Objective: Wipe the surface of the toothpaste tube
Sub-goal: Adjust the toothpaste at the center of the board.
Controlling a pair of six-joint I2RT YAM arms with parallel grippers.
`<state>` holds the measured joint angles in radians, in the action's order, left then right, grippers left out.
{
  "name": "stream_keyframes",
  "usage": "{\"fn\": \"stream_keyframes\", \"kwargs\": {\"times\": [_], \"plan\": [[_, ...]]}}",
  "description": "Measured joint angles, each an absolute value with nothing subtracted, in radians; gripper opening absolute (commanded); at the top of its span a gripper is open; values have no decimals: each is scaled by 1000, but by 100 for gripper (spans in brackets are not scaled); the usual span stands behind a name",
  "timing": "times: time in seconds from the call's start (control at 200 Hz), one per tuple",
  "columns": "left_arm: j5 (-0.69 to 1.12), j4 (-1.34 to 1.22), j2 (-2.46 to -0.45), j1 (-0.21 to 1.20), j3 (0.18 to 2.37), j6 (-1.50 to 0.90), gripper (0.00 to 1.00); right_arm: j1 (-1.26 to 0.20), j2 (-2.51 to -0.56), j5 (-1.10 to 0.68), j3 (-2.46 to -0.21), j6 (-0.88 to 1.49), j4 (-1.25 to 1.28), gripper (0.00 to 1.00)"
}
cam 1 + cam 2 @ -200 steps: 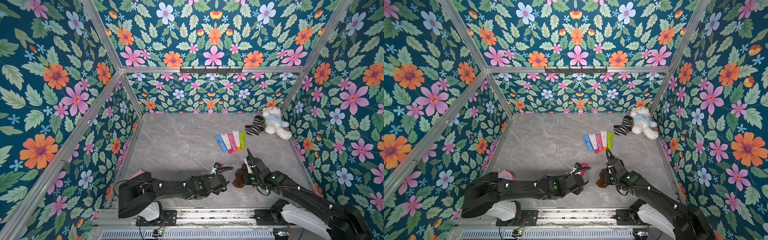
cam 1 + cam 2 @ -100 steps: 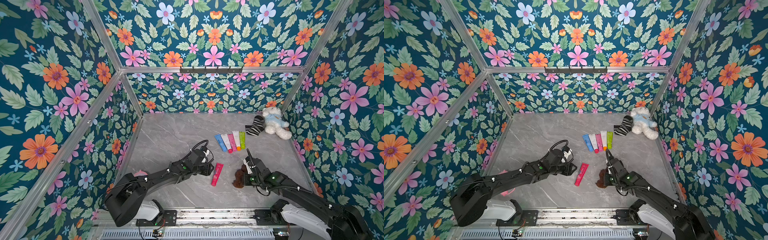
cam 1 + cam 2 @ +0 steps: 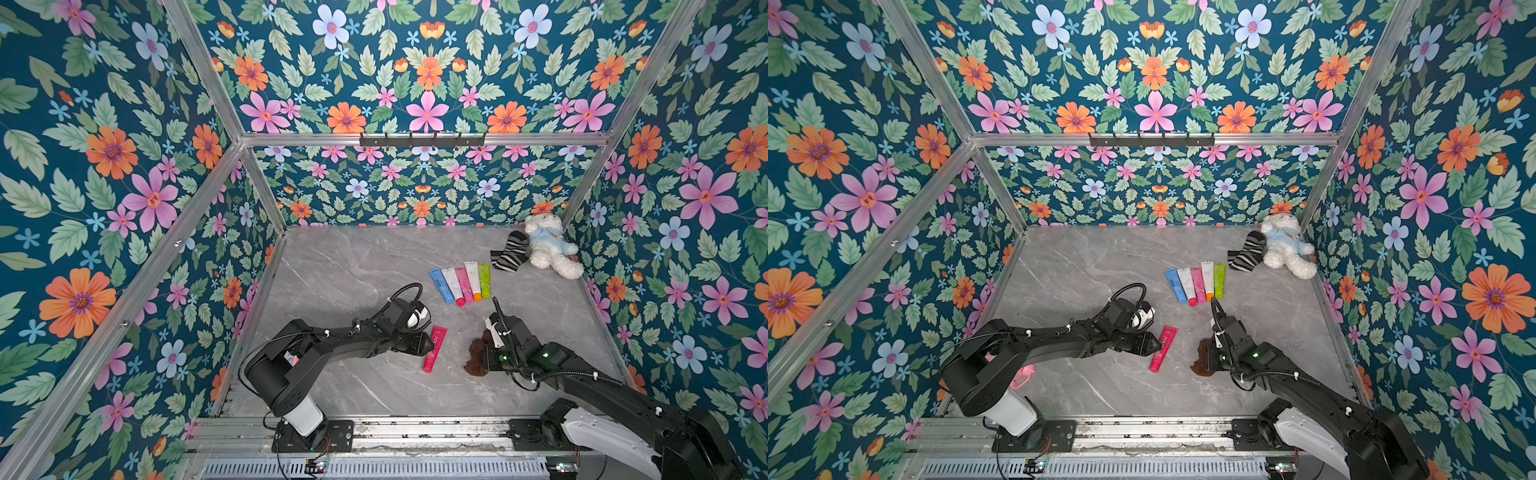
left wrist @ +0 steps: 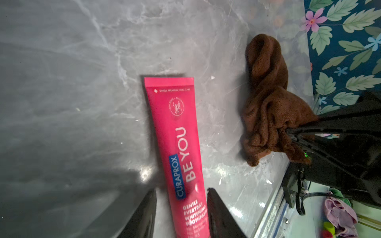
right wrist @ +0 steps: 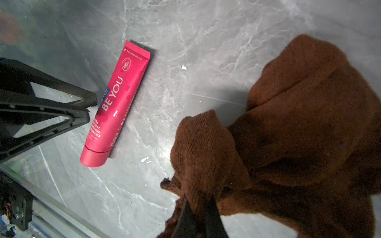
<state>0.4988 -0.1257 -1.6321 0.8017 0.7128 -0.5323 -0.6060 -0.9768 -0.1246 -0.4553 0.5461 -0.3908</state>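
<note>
The pink toothpaste tube (image 3: 434, 349) (image 3: 1163, 348) lies flat on the marble table, cap toward the front edge. My left gripper (image 3: 428, 345) (image 3: 1156, 344) reaches it from the left at mid-length. In the left wrist view the gripper (image 4: 181, 190) is open, with the tube (image 4: 177, 123) between the jaws. One finger is at the tube's edge and a strip of table shows beside the other. My right gripper (image 5: 199, 206) (image 3: 486, 357) is shut on a bunched brown cloth (image 5: 288, 123) (image 3: 476, 357) resting on the table right of the tube (image 5: 121, 99).
Several coloured tubes (image 3: 461, 282) lie in a row farther back. A striped sock (image 3: 509, 251) and a white teddy (image 3: 548, 249) sit in the back right corner. A pink object (image 3: 1023, 374) lies by the left arm's base. Floral walls close three sides, and a metal rail (image 3: 415, 432) runs along the front.
A second ago the tube was at the left gripper's tips; then it lay on the table with the gripper drawn away leftward. Now the gripper is back at its middle, jaws narrower. The right arm stayed still.
</note>
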Motion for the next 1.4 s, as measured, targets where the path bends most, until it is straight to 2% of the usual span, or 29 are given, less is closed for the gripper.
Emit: {"fn": "stream_keyframes", "kwargs": {"times": [0.21, 0.34, 0.58, 0.655, 0.73, 0.85, 1.12, 1.245, 1.4], "plan": [[516, -146, -1667, 801, 713, -532, 40, -606, -976, -128, -455, 546, -390, 0], [520, -157, -1682, 803, 709, -530, 34, -606, -976, -129, -455, 546, -390, 0], [511, -189, -1703, 832, 722, -526, 6, -606, -976, -131, -453, 543, -384, 0], [487, -187, -1695, 840, 724, -524, 0, -606, -976, -131, -453, 543, -384, 0], [448, -167, -1679, 849, 724, -524, 0, -606, -976, -131, -453, 543, -383, 0], [327, -49, -1620, 861, 740, -518, 0, -606, -976, -133, -453, 543, -382, 0], [-99, 400, -1486, 883, 868, -489, 0, -606, -978, -139, -453, 542, -377, 0], [-274, 569, -1497, 879, 920, -490, 0, -606, -979, -143, -453, 540, -377, 0], [-422, 689, -1611, 882, 970, -496, 0, -606, -981, -147, -453, 539, -376, 0]]}}
